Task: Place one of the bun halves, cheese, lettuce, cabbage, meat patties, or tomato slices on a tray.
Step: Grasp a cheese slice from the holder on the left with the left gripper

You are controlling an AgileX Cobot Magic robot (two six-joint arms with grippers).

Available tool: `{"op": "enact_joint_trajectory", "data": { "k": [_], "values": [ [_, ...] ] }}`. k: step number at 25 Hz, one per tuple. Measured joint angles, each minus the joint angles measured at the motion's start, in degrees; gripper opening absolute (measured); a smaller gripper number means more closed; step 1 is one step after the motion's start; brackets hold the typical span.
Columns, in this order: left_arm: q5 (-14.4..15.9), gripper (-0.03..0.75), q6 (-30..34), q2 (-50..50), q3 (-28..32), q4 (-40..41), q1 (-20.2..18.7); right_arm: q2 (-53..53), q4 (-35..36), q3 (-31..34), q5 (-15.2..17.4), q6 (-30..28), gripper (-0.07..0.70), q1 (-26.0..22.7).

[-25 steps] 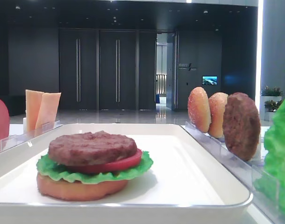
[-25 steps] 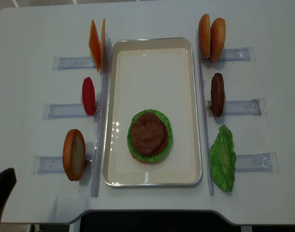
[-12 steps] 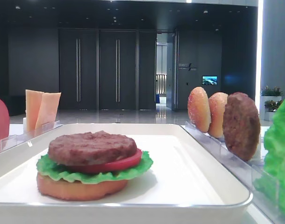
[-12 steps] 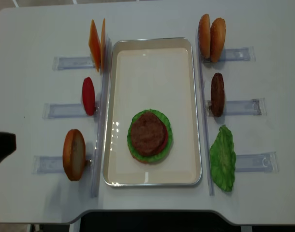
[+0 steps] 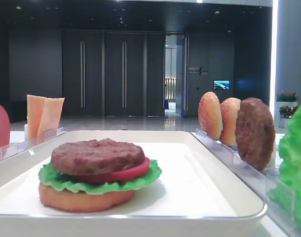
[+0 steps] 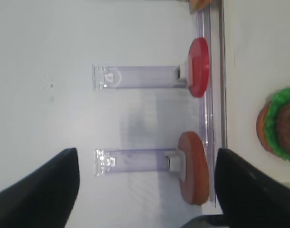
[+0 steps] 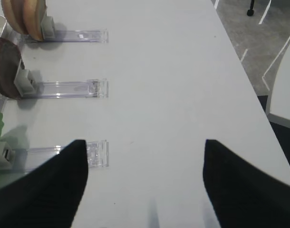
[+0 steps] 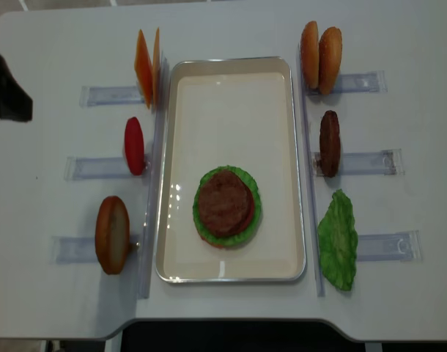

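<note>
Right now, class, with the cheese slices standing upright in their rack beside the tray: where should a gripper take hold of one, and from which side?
Grip the top edge of a cheese slice, coming from above. Both slices stand on edge in the clear rack, which holds their lower part, so only the thin upper edge is free for the jaws to straddle.

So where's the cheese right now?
In the overhead view the cheese stands on edge in a clear rack at the far left, just outside the tray and beyond the tomato slice.
</note>
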Motion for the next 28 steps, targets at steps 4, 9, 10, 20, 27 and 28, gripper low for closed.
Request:
{"op": "enact_joint_trajectory", "data": {
  "k": [4, 9, 10, 20, 27, 28],
  "values": [
    [0.00, 0.692, 0.00, 7.62, -8.02, 0.25, 0.00, 0.00, 0.00, 0.00, 0.00, 0.00, 0.486, 0.00],
    [0.00, 0.692, 0.00, 17.63, -19.06, 0.78, 0.00, 0.00, 0.00, 0.00, 0.00, 0.00, 0.486, 0.00],
    [0.00, 0.692, 0.00, 19.65, -21.43, 0.83, 0.00, 0.00, 0.00, 0.00, 0.00, 0.00, 0.486, 0.00],
    [0.00, 0.644, 0.00, 35.88, -38.11, 0.93, 0.00, 0.00, 0.00, 0.00, 0.00, 0.00, 0.486, 0.00],
    [0.00, 0.644, 0.00, 44.12, -43.24, 0.93, 0.00, 0.00, 0.00, 0.00, 0.00, 0.00, 0.486, 0.00],
    [0.00, 0.644, 0.00, 45.35, -44.01, 0.93, 0.00, 0.00, 0.00, 0.00, 0.00, 0.00, 0.486, 0.00]
  ]
}}
